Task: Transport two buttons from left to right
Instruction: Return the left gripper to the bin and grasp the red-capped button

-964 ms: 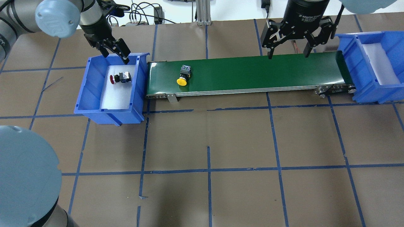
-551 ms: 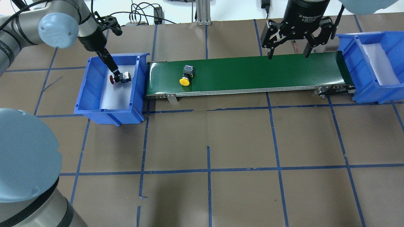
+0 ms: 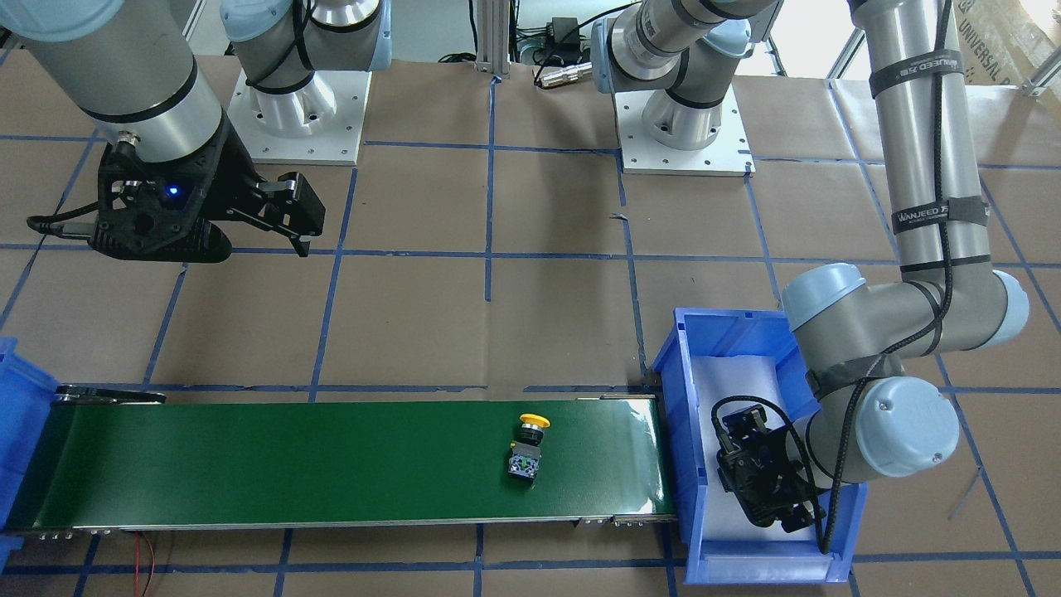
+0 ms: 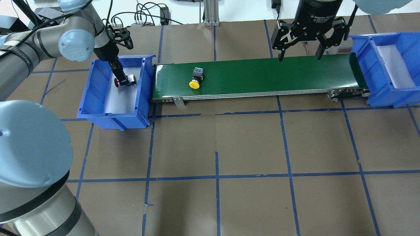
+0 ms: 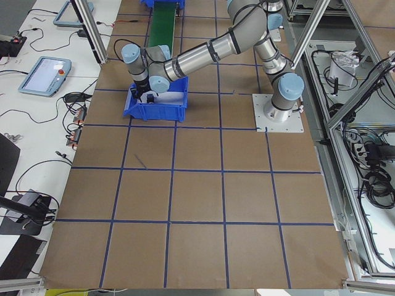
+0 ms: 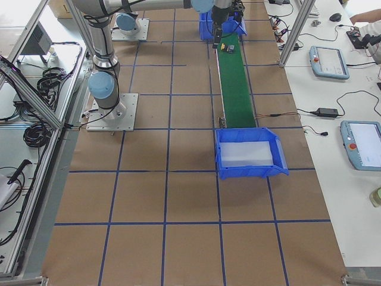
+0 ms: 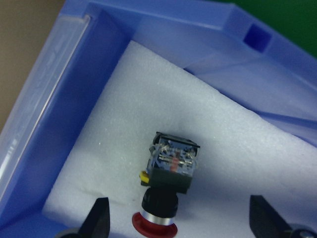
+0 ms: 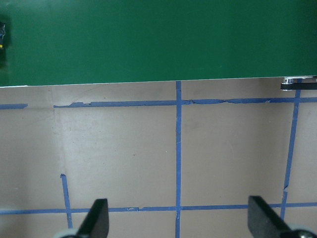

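The red button [image 4: 131, 79] lies on its side on white foam in the left blue bin [image 4: 95, 91]. My left gripper [image 4: 122, 78] is down inside that bin and open. In the left wrist view its fingers [image 7: 101, 218] stand on either side of the red button [image 7: 171, 166] without touching it. The yellow button [image 4: 195, 81] lies on the green conveyor belt [image 4: 262, 73] near its left end, cap toward the front. My right gripper [image 4: 298, 57] hangs open high over the paper in front of the belt, a little right of its middle, holding nothing.
A second blue bin [image 4: 361, 49] lined with white foam sits at the belt's right end. Brown paper with blue tape lines covers the table [image 4: 216, 147]. Cables and an aluminium post [image 4: 210, 13] stand behind the belt.
My left gripper has dropped into the left bin and turned, so that it now straddles the red button. The yellow button has drifted a little to the right on the belt. The right arm is unmoved.
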Controlling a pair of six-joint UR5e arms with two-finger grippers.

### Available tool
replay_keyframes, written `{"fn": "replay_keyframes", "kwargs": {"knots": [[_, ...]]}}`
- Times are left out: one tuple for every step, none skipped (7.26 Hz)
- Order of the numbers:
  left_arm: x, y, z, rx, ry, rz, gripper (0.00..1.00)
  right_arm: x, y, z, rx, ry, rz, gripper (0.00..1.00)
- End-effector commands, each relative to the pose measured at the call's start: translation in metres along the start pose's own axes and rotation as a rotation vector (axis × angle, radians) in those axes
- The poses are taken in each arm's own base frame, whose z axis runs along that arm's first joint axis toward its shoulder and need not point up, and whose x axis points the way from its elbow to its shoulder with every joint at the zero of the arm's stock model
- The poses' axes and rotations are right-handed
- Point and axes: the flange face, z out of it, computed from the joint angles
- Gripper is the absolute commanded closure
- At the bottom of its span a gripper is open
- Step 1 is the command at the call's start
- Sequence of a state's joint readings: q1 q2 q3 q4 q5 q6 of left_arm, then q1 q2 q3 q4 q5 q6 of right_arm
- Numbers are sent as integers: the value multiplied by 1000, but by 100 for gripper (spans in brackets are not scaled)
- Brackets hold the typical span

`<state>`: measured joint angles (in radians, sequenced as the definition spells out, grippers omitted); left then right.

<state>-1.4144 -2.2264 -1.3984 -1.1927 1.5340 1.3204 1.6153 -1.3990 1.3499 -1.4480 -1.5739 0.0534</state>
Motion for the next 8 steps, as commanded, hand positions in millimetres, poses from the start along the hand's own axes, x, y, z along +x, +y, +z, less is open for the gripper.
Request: {"fn": "replay_keyframes", "kwargs": {"knots": [[2, 1, 8, -2, 7, 0, 29, 0, 0, 0, 0, 0, -3, 0], [1, 0, 5, 2, -9, -2, 65, 0, 0, 0, 0, 0, -3, 0], [-2, 5, -8, 11, -33, -12, 84, 0, 0, 0, 0, 0, -3, 0], [0, 6, -24, 11, -46, -65, 90, 0, 0, 0, 0, 0, -4, 0], [13, 7, -63, 19, -69, -241, 90, 0, 0, 0, -1, 0, -4, 0], [32, 9, -108, 39, -101, -463, 89, 0, 0, 1, -1, 0, -3, 0], [46, 11, -137, 35, -144, -606, 89, 0, 0, 1, -1, 0, -3, 0], [53, 8, -146, 64, -153, -768, 89, 0, 0, 1, -1, 0, -3, 0]]}}
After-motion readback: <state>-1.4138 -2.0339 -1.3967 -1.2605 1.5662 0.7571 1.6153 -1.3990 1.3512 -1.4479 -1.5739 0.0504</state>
